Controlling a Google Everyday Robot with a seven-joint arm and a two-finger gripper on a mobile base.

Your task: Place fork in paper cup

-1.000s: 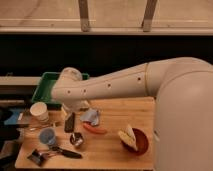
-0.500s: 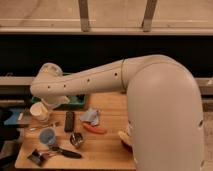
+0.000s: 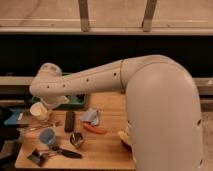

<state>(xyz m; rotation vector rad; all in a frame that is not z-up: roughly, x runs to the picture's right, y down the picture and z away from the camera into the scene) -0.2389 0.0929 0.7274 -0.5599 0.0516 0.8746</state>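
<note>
Camera view: arm (image 3: 90, 82) mostly hides pincer (image 3: 53, 101) by paper cup (image 3: 39, 111); fork (image 3: 42, 127) faint.

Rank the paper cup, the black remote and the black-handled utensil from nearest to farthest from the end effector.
The end effector hangs over the back left of the table.
1. paper cup, right beside it at the left edge.
2. black remote, further in, mid-table.
3. black-handled utensil, at the front edge.
</note>
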